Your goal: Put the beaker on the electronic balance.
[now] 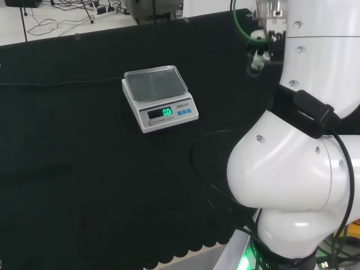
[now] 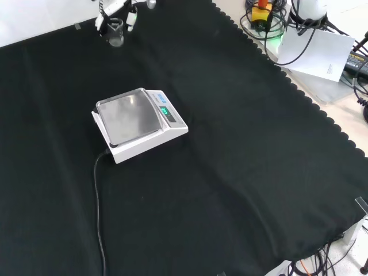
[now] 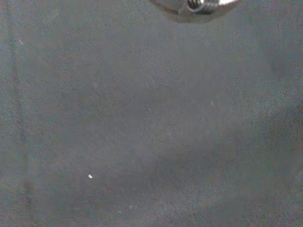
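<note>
- Broadly, the black cloth [image 2: 241, 172] covers the bench.
- The electronic balance [image 2: 138, 123] sits left of centre in the front view, pan bare, display lit green.
- The beaker [image 2: 115, 32] is at that view's top edge, well apart from the balance.
- The hand [image 2: 115, 11] is right at the beaker; whether it grips it or holds it clear of the cloth I cannot tell.

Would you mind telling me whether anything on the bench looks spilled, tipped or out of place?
Nothing stands out. The balance sits flat on the black cloth with a bare pan, and the beaker is upright by the hand at the cloth's far edge in the front view.
</note>
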